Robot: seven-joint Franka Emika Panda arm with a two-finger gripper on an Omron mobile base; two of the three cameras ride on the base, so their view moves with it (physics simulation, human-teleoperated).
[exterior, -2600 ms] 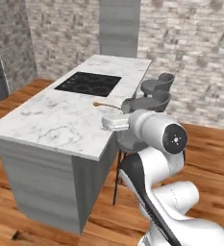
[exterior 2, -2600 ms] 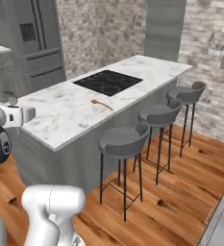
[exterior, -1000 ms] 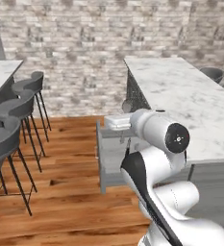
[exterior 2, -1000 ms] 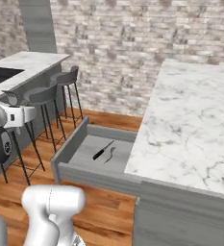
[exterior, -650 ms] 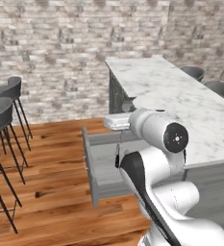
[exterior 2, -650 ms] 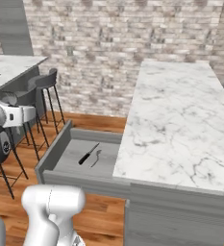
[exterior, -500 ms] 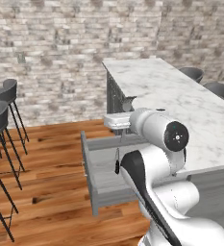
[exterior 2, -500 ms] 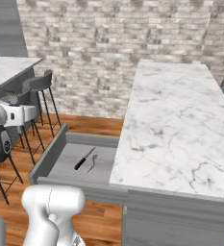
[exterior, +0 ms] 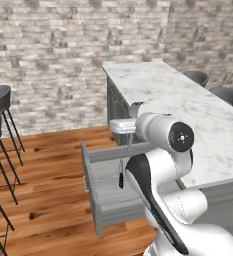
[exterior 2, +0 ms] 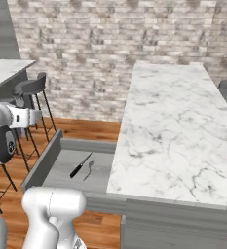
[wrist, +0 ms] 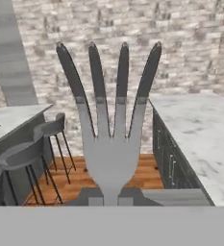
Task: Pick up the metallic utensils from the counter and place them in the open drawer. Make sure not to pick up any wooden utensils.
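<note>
A: The tool (exterior: pixel 122 126) is clamped tight on the silver-grey four-tined metal fork (wrist: pixel 108 120), tines pointing away from the hand. Why carry it that way?

B: Probably to hang it over the wide grey open drawer (exterior 2: pixel 47 158), where a black-handled knife (exterior 2: pixel 80 166) and small spoon (exterior 2: pixel 89 169) lie beside the white marble surface (exterior 2: pixel 173 126)

A grey brick wall (exterior: pixel 53 55) is seen at the back of the kitchen. The floor (exterior: pixel 48 165) is made of brown wooden planks. Dark grey bar stools (exterior 2: pixel 33 87) with thin black legs are placed beside a second marble counter (exterior 2: pixel 3 70) on the left. More stools (exterior: pixel 228 95) are seen at the far right.
</note>
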